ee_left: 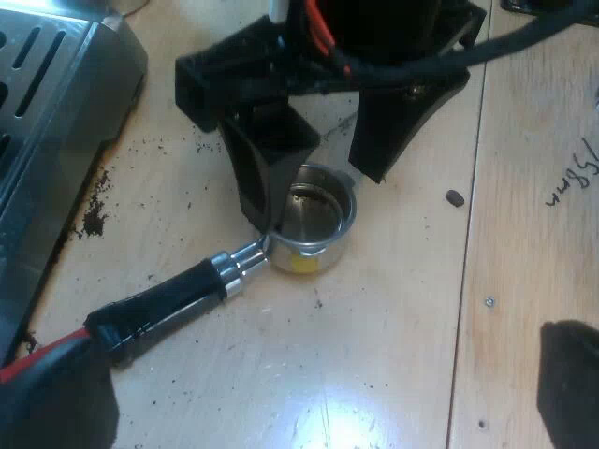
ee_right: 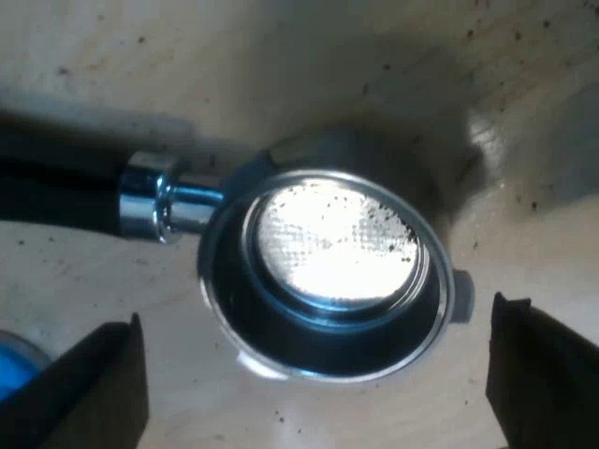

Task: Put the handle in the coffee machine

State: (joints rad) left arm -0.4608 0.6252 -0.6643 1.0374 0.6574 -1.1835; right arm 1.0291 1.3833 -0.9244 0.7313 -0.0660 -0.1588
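Down on the wooden table (ee_left: 393,374), near the espresso machine's (ee_left: 47,103) base, the metal holder (ee_left: 309,220) lies loose, basket up, its dark handle (ee_left: 168,295) running off to the red end. My right gripper (ee_right: 314,323) hovers over the basket, fingers (ee_right: 98,388) spread wide, the rim between them, nothing clamped. My left gripper (ee_left: 323,374) sits farther off, wide open too, one finger (ee_left: 56,412) right at the red end; touching or not, I can't tell. Coffee grounds (ee_left: 94,215) speckle the wood beside the machine.
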